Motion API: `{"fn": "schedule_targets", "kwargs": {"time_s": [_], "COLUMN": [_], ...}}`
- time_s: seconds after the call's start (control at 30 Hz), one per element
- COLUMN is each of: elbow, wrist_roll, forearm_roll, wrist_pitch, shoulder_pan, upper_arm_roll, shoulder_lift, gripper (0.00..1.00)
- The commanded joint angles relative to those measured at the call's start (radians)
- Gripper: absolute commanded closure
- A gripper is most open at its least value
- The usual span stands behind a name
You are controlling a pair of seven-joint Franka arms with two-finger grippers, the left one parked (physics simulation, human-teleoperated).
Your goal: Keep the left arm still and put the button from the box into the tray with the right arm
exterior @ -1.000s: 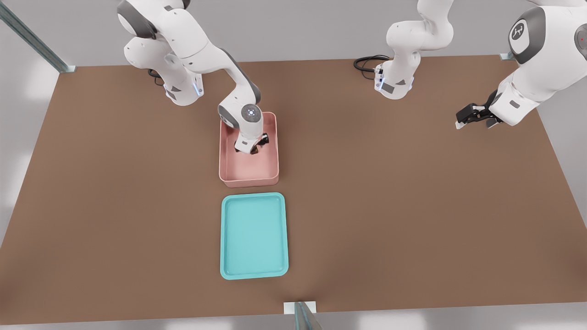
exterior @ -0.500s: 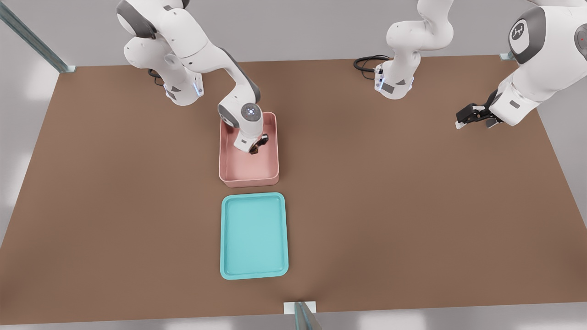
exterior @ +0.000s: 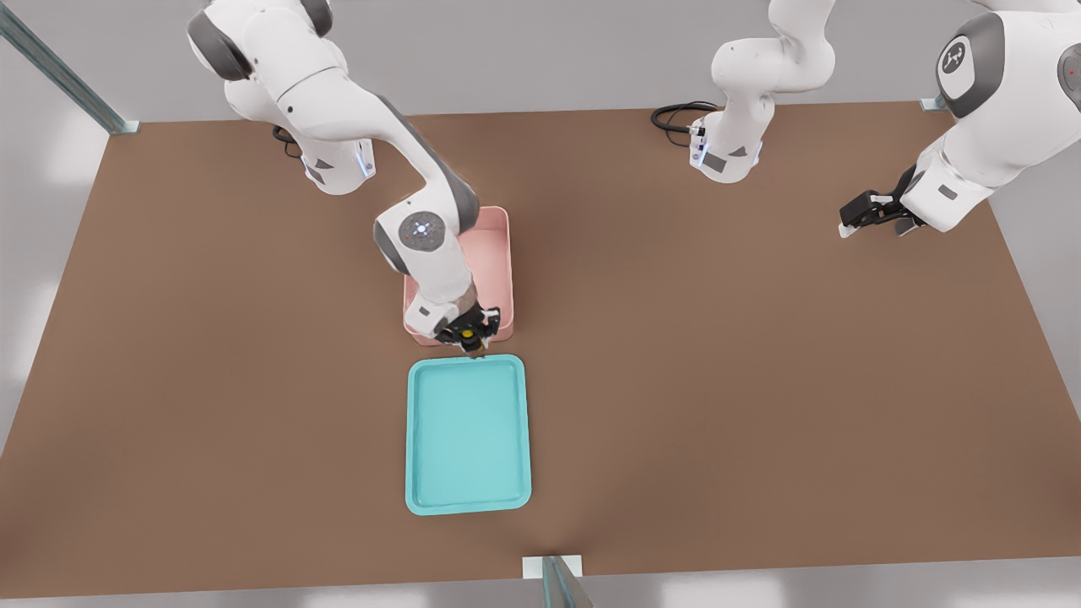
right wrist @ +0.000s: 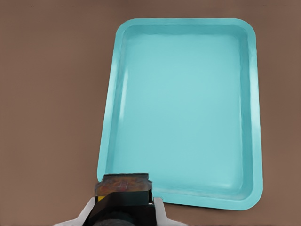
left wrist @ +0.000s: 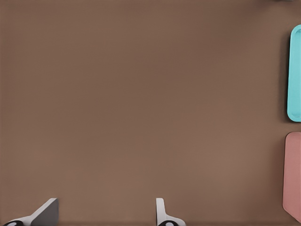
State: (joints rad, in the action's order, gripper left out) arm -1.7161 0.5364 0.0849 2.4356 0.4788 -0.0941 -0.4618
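Note:
The right arm's gripper [exterior: 469,338] hangs over the near wall of the pink box [exterior: 498,253], just short of the teal tray [exterior: 467,435]. It is shut on the button [exterior: 467,335], whose yellow top shows between the black fingers. In the right wrist view the button [right wrist: 123,185] appears as a dark body with a bit of yellow, held between the whitish fingertips [right wrist: 159,209], with the tray [right wrist: 188,108] spread out beyond it. The left wrist view catches only an edge of the tray [left wrist: 294,75] and of the box [left wrist: 293,174].
The brown table [exterior: 760,380] carries the box and tray in a line at its middle. A black cable [exterior: 676,114] lies by the parked arm's base [exterior: 726,152]. A metal post [exterior: 562,583] stands at the table's near edge.
The gripper has lifted out of the box with the button and travelled toward the tray, now over the box's near wall. The arm's elbow has swung forward too.

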Motion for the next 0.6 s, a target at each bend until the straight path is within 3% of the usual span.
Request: {"fn": "schedule_targets", "kwargs": {"time_s": [0.0,0.07,0.17,0.2,0.33,0.37,0.4,0.43,0.47,0.53,0.57], "elbow": [0.184,0.355,0.375,0.374,0.374,0.369,0.374,0.372,0.377,0.362,0.352], "wrist_roll": [-0.354,-0.438,-0.452,-0.444,-0.443,-0.452,-0.480,-0.535,-0.645,-0.662,-0.609], "forearm_roll": [0.015,-0.008,-0.007,-0.008,-0.013,-0.014,-0.014,-0.014,-0.002,0.009,-0.002], "wrist_pitch": [-0.066,-0.062,-0.024,-0.020,-0.013,-0.194,-0.463,-0.763,-0.898,-1.067,-1.069], "shoulder_pan": [-0.049,-0.095,-0.097,-0.095,-0.094,-0.098,-0.181,-0.269,-0.299,-0.296,-0.290], "upper_arm_roll": [0.010,0.004,0.002,0.002,-0.002,-0.012,-0.067,-0.085,-0.003,0.114,0.132], "shoulder_lift": [-0.152,-0.317,-0.368,-0.368,-0.347,-0.256,-0.172,-0.167,-0.147,0.129,0.181], "gripper": [0.60,0.60,0.58,0.00,0.00,0.00,0.00,0.00,0.00,0.00,0.00]}}
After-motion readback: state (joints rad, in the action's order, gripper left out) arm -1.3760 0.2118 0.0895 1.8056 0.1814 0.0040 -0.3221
